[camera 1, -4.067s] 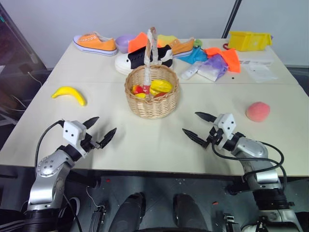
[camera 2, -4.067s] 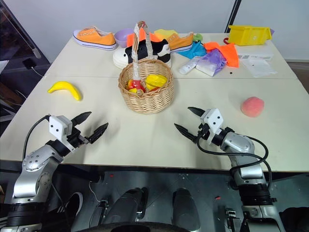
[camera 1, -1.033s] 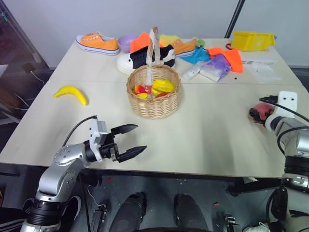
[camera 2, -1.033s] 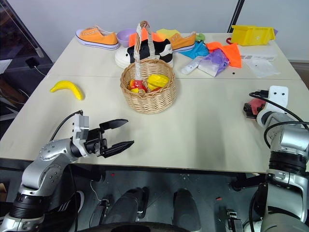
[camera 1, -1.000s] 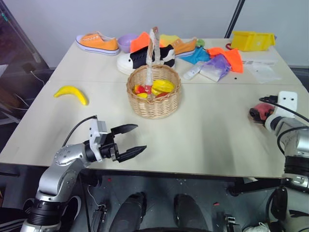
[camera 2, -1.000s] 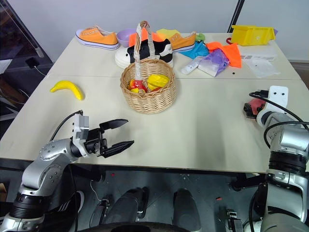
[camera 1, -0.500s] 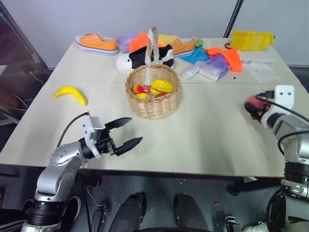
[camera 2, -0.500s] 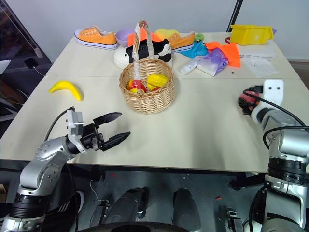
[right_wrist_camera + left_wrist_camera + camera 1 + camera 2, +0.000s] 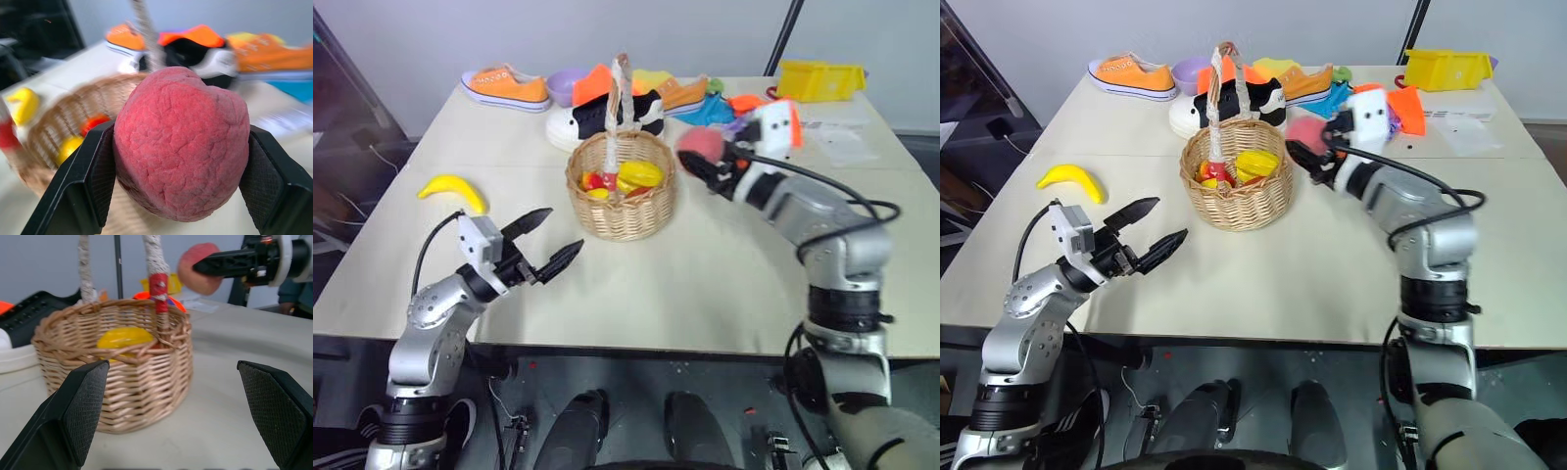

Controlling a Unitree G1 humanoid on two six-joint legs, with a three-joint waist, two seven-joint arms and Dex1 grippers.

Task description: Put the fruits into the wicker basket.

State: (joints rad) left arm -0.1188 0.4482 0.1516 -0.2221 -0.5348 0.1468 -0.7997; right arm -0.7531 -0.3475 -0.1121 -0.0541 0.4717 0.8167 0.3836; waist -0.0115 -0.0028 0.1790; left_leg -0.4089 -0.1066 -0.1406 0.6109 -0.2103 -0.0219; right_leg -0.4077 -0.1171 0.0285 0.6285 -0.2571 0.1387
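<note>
The peach point(image 9: 182, 142), probably soft and light with a matte, grippy skin, is riding clamped across its middle in the right hand point(image 9: 705, 168) just beside the basket point(image 9: 622, 196) rim, while the left hand point(image 9: 548, 247) is hanging open near the banana point(image 9: 453, 191) on the table point(image 9: 705, 274).

A pale table point(image 9: 705, 284) stretches before me. The wicker basket point(image 9: 622, 201) sits at its centre, a banana point(image 9: 453, 189) at nine o'clock, sneakers point(image 9: 505, 86), a purple bowl point(image 9: 566, 84), cloths point(image 9: 710, 111) and a yellow bin point(image 9: 819, 80) toward twelve.
</note>
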